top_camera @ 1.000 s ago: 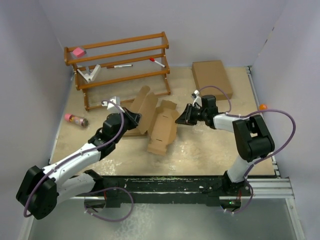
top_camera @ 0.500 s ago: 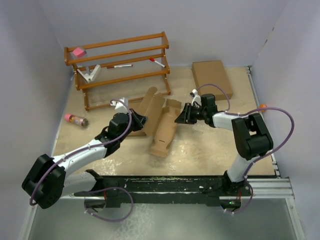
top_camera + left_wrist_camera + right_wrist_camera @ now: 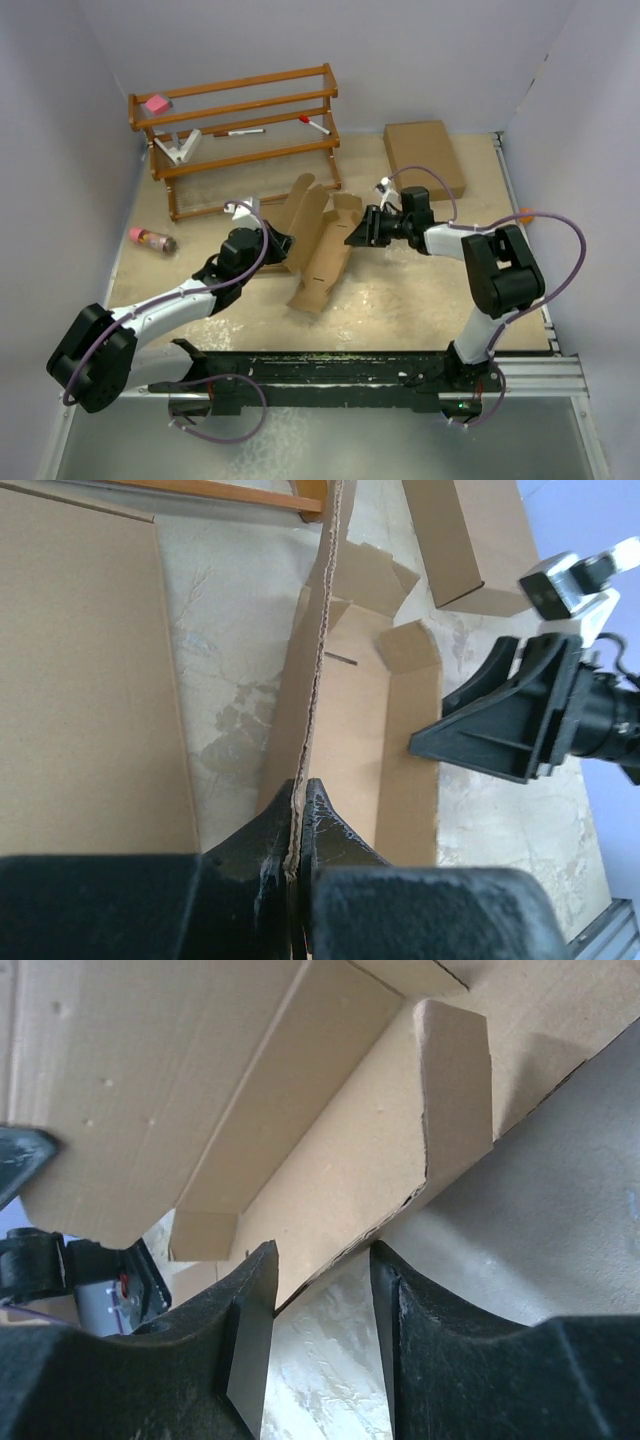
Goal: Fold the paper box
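The paper box [image 3: 322,255] is a brown cardboard blank lying half folded in the middle of the table, with one long panel standing up on edge. My left gripper [image 3: 281,243] is shut on the lower end of that upright panel [image 3: 312,660], its two fingers pinching the corrugated edge [image 3: 297,798]. My right gripper [image 3: 357,233] is open at the box's far right end. In the right wrist view its fingertips [image 3: 262,1265] sit apart, the box's bottom edge [image 3: 340,1175] just ahead of them and a short end flap [image 3: 455,1070] upright above.
A wooden rack [image 3: 240,130] with pens and small items stands at the back left. A flat brown box [image 3: 425,155] lies at the back right, and another wide flat one [image 3: 80,680] lies beside my left gripper. A pink bottle [image 3: 152,239] lies at the left; an orange ball [image 3: 526,213] sits at the right edge.
My right gripper's jaws have spread apart. My left gripper has moved right while pinching the panel, and the box has swung to a more slanted lie.
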`<state>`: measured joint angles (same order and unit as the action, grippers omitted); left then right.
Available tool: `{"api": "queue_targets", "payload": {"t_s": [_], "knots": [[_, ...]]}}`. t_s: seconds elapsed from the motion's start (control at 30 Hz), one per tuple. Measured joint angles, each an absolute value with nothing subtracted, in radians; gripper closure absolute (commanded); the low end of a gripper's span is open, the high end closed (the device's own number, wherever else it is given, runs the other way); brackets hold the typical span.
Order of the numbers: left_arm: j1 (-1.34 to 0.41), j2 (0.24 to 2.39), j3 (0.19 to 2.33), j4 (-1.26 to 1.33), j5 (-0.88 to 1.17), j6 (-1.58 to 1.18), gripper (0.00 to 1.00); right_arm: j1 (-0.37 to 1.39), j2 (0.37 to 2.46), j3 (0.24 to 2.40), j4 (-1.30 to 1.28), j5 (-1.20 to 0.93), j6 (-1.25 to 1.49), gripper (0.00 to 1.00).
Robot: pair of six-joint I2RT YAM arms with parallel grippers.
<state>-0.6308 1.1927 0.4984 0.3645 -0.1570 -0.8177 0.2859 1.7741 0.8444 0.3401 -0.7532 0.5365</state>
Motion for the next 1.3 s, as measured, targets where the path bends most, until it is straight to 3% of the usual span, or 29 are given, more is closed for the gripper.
{"api": "queue_targets", "payload": {"t_s": [0.2,0.33,0.4,0.57,0.7,0.8,1.0,1.07,1.13,1.3], "knots": [[-0.631,1.193,0.498,0.364,-0.151,-0.767,0.96,0.304,1.721,0.864,0.314,-0.742,0.488,0.53],[-0.631,1.203,0.499,0.375,-0.131,-0.736,0.96,0.353,1.748,0.906,0.249,-0.669,0.446,0.65],[-0.631,1.208,0.502,0.387,-0.115,-0.72,0.96,0.384,1.777,0.943,0.2,-0.597,0.42,0.66],[-0.631,1.218,0.531,0.373,-0.074,-0.683,0.96,0.44,1.821,1.01,0.078,-0.453,0.354,0.5],[-0.631,1.218,0.567,0.34,-0.059,-0.649,0.96,0.442,1.798,1.023,0.014,-0.455,0.3,0.24],[-0.631,1.218,0.603,0.302,-0.051,-0.605,0.96,0.41,1.751,1.024,-0.048,-0.511,0.228,0.12],[-0.631,1.24,0.72,0.221,-0.017,-0.438,0.96,0.207,1.618,1.077,-0.189,-0.676,-0.071,0.1],[-0.631,1.254,0.77,0.193,-0.002,-0.361,0.96,0.12,1.578,1.103,-0.255,-0.739,-0.183,0.01],[-0.631,1.272,0.811,0.176,0.013,-0.3,0.96,0.058,1.545,1.114,-0.305,-0.781,-0.266,0.0],[-0.631,1.316,0.895,0.13,0.06,-0.167,0.96,0.036,1.424,1.027,-0.236,-0.813,-0.385,0.0]]}}
